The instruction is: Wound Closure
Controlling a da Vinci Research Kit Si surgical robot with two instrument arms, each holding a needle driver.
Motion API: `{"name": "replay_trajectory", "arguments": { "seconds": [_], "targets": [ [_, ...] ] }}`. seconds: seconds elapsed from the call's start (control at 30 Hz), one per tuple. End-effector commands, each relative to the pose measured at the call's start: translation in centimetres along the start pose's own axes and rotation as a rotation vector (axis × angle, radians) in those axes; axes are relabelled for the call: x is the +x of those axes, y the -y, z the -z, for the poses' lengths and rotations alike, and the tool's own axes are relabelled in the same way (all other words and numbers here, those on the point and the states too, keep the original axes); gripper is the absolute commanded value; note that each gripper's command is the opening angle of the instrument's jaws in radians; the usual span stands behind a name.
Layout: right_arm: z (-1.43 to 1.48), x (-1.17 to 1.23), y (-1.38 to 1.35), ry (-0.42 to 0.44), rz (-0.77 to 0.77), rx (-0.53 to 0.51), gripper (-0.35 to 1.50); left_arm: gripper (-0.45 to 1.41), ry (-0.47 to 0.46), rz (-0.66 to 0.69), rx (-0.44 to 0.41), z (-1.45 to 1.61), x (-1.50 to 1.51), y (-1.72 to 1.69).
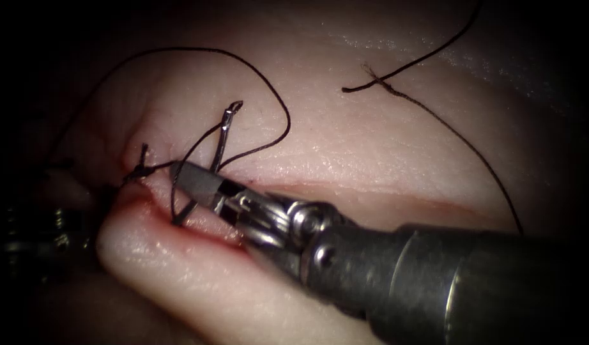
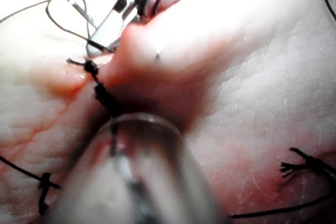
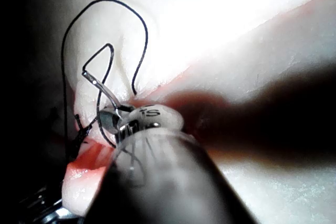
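Observation:
My right tool (image 1: 181,174) comes in from the lower right, jaws shut on the curved needle (image 1: 221,139) about mid-curve, at the left end of the cut (image 1: 371,190). The needle's tail stands up over the far lip with dark thread (image 1: 269,86) looping from it. Its other end (image 1: 183,216) reaches down to the near lip; whether it is in the tissue I cannot tell. The right wrist view shows the same grip (image 3: 111,119) on the needle (image 3: 100,85). My left tool (image 1: 32,236) sits in shadow at the left against the raised near lip; its shaft (image 2: 128,174) is a blur.
A tied knot (image 1: 138,170) with short cut ends sits just left of the needle. Red fluid (image 1: 179,230) lines the near lip. A loose thread (image 1: 457,134) crosses the tissue (image 1: 371,140) at the upper right. More knots (image 2: 302,166) mark the tissue.

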Motion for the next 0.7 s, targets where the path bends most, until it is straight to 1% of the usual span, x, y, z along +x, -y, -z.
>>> {"name": "replay_trajectory", "arguments": {
  "seconds": [0.03,0.1,0.23,0.5,0.67,0.7],
  "targets": [
    [-0.09,-0.01,-0.01,0.003,-0.009,0.006,-0.35,0.2,0.0,0.0,-0.001,-0.09,0.0,-0.02],
    [-0.12,-0.06,0.01,0.014,-0.057,0.026,-0.35,0.2,0.0,0.0,-0.001,-0.09,0.0,-0.02],
    [-0.16,-0.11,0.01,0.029,-0.103,0.038,-0.35,0.2,0.0,0.0,-0.001,-0.09,0.0,-0.02],
    [-0.18,-0.16,0.04,0.042,-0.157,0.067,-0.35,0.19,0.0,0.0,0.0,-0.09,0.0,-0.03],
    [-0.2,-0.23,0.11,0.058,-0.202,0.097,-0.35,0.19,0.0,0.0,0.0,-0.09,0.0,-0.03],
    [-0.22,-0.28,0.14,0.064,-0.216,0.105,-0.35,0.19,0.0,0.0,0.0,-0.1,-0.01,-0.03]
  ]
}}
